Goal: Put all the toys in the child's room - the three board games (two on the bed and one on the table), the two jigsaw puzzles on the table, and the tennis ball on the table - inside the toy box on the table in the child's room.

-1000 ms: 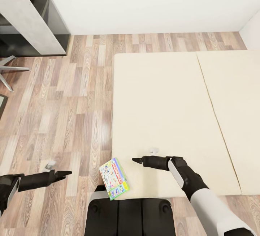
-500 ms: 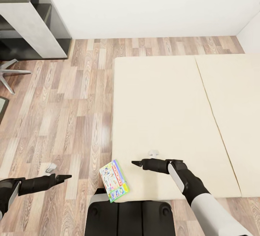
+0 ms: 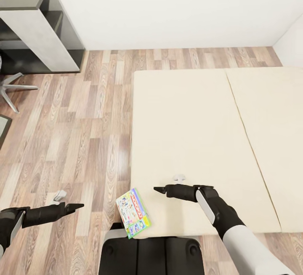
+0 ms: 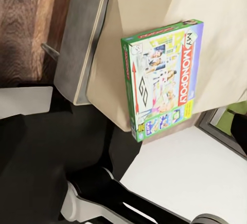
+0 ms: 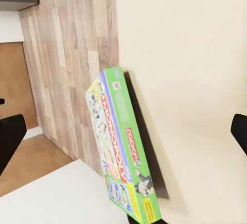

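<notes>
Wood-plank floor (image 3: 75, 132) borders the cream bed (image 3: 189, 140). A white-green board game (image 3: 133, 212) (red lettering) lies flat on the bed's corner, at 6 o'clock. The right hand (image 3: 159, 189) hovers near it, the left hand (image 3: 78, 205) over the floor; both look open and empty.

Cream bed (image 3: 189, 140) (seamed mattress) carries 1 board game (image 3: 133, 212) at its corner.

The bed (image 3: 189, 140) runs off the head view's right edge, the table (image 3: 29, 18) is cut at the left edge with something colourful at the corner too small to identify, and the left gripper (image 3: 78, 206) shows no readable finger gap in that view.
</notes>
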